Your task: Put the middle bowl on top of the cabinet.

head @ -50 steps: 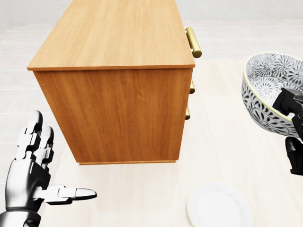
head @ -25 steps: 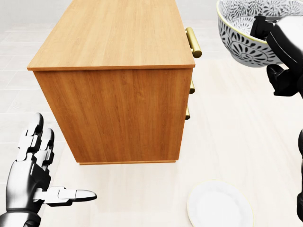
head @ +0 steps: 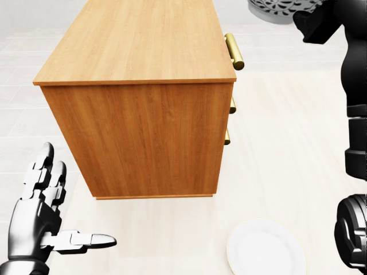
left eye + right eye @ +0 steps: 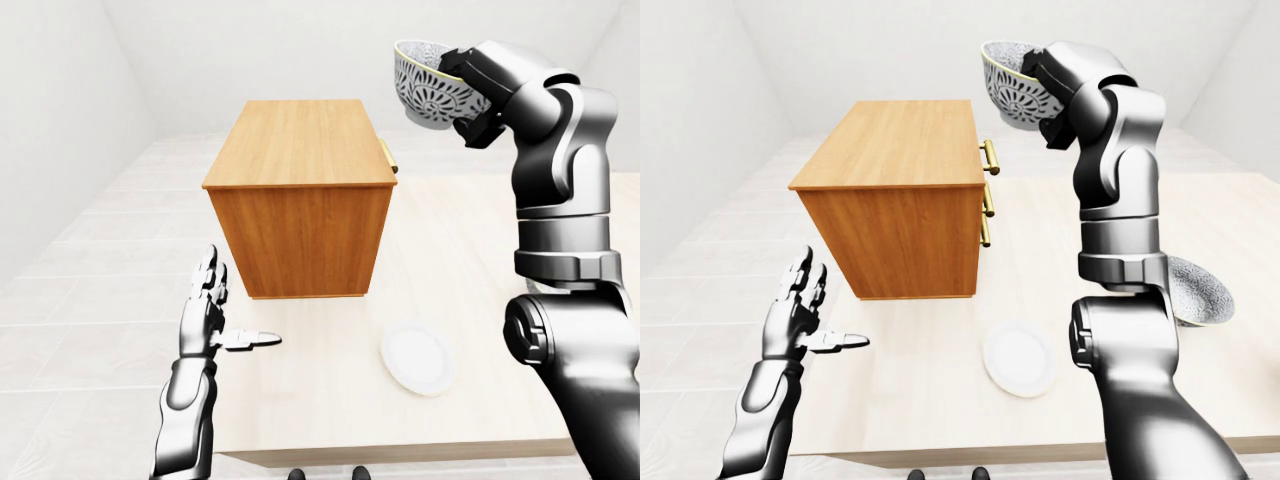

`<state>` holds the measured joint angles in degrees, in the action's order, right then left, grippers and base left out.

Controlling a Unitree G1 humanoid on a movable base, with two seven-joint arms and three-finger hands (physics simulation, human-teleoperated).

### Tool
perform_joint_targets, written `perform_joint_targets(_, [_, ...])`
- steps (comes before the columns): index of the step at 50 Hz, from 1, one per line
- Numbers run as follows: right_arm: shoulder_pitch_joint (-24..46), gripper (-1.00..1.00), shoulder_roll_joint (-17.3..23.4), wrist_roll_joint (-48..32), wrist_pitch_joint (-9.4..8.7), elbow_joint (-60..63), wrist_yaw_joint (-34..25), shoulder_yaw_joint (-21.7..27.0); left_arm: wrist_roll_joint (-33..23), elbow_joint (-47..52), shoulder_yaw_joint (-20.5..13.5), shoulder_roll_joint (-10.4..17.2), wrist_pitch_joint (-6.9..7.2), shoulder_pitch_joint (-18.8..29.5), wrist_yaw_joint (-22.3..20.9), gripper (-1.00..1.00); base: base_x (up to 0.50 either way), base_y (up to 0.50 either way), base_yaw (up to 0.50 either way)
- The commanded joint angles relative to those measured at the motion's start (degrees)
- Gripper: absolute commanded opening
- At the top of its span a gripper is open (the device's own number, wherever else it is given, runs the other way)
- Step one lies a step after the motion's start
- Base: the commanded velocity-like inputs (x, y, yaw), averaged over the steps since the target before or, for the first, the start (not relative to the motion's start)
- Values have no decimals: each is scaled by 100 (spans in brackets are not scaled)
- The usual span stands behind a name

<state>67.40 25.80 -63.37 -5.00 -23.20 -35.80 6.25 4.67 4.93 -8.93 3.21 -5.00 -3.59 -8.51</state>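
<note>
Nearest, at lower left of the left-eye view: left hand (image 4: 205,312) hangs over the counter (image 4: 300,410) edge, fingers spread and pointing up, thumb stuck out to the right, holding nothing. Next, one white plate (image 4: 417,358) lies flat on the counter, lower right of the cabinet (image 4: 300,190) and apart from it. In the right-eye view a grey patterned bowl (image 4: 1202,290) sits on the counter, partly hidden behind the right arm. One wooden cabinet stands on the counter, top bare, with three gold handles (image 3: 234,50) on its right face in the head view. Farthest and highest: the middle bowl (image 4: 425,88), black-and-white floral pattern, is held up in the air by the right hand (image 4: 478,98). The dark fingers (image 4: 455,65) are clamped on its right rim, one hooked over the lip, the others under the outer wall. Bowl is tilted, mouth up and leaning right. It sits above cabinet-top level, just right of the top's far right corner, touching nothing but the fingers. Count: two bowls, one plate, one cabinet.
</note>
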Motion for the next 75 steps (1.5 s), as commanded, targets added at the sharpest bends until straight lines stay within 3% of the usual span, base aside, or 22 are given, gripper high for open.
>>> perform_joint_targets(1, [1036,-100,-176,231,0,-1198,506,-245,3,-154,-37,9,0,-74,-56,100,0,0,0])
perform_joint_targets(15, [1748,-100,-617,553,0,-2240,1238,-383,-59,269,-25,-37,0,-384,-102,100,0,0,0])
perform_joint_targets(24, [2049,-100,-953,741,0,-2466,1362,-504,-102,808,0,-76,16,-520,-89,100,0,0,0])
perform_joint_targets(43, [2084,-100,-1769,788,0,-3045,2160,-828,-169,694,-74,-128,0,-529,-126,100,0,0,0])
perform_joint_targets(75, [2189,-100,-2243,450,0,-4187,3279,-1156,-133,427,-156,-107,0,-498,-224,100,0,0,0])
